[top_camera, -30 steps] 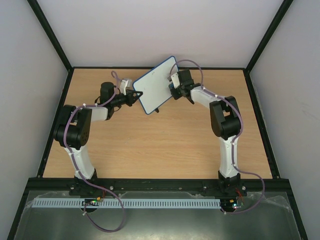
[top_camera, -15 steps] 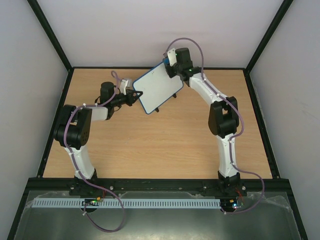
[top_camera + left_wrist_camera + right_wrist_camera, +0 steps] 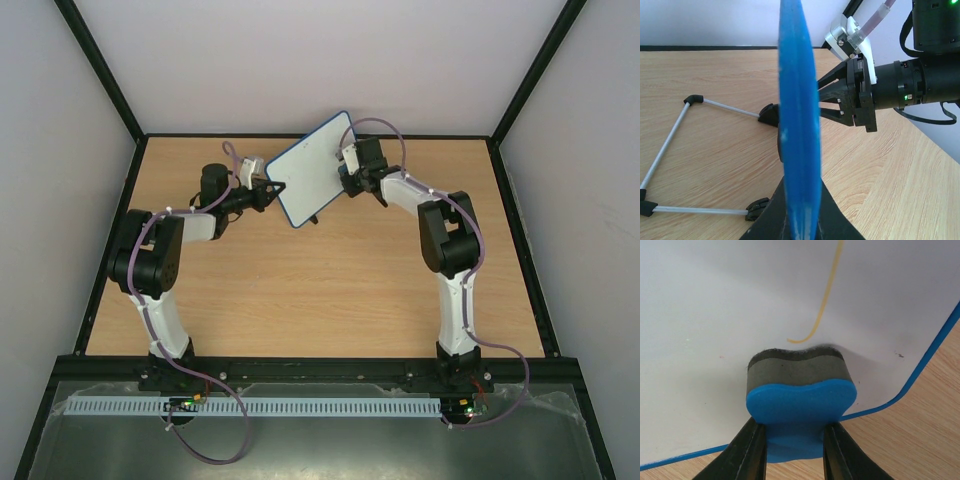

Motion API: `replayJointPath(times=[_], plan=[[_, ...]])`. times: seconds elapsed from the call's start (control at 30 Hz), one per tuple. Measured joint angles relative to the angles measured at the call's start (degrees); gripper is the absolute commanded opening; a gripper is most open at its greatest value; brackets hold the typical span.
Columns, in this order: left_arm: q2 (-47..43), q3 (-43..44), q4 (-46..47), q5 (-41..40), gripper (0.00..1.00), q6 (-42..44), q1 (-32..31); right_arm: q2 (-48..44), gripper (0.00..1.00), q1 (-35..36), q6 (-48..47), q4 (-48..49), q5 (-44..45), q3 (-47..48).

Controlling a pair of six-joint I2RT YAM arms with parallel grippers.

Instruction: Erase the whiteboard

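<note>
Our right claw was clamped on a blue eraser. Its grey felt was pressed flat to the whiteboard, just under the tail of a curved yellow line. Our left claw was closed on the board's left edge. The whiteboard, white with a thin blue round-cornered frame, stood tilted on its wire stand near the middle of the counter's back edge. Half a second earlier the right claw had been at the board's far corner. It had since come back down along the right edge, while the board and left arm had not moved.
</note>
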Motion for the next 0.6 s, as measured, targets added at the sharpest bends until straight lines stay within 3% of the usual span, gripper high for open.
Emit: replayJointPath(times=[0.13, 0.43, 0.6], plan=[[0.0, 0.0, 0.0, 0.0, 0.03, 0.1, 0.0, 0.4, 0.02, 0.0, 0.0, -2.9, 0.1, 2.7], [0.0, 0.0, 0.0, 0.4, 0.03, 0.3, 0.0, 2.7, 0.02, 0.1, 0.0, -7.3, -0.4, 23.5], [0.0, 0.0, 0.0, 0.7, 0.03, 0.5, 0.0, 2.7, 0.02, 0.4, -0.1, -5.7, -0.7, 24.1]])
